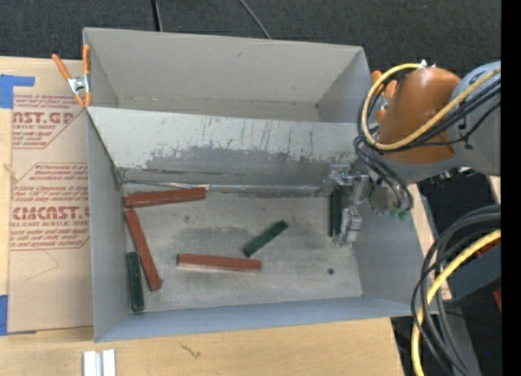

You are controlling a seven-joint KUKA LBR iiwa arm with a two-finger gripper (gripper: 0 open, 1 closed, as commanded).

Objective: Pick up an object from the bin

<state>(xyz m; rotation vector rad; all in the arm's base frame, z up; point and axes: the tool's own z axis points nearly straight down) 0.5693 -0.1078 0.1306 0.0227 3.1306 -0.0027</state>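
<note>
A flat red-brown rectangular bar (218, 263) lay near the front wall of the scuffed grey metal bin (244, 81). Just beyond, a short dark green stick (265, 238) lay aslant mid-floor: probably rigid, light, matte, best pinched across its narrow width at mid-length. The gripper's fingers seemed to have another dark green stick between them, near the right wall.

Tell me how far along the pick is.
Nothing is picked yet. The gripper is down near the bin's right wall, at the nearest thing, a dark green stick between its fingers. Left to do: grasping the stick, lifting it.
</note>
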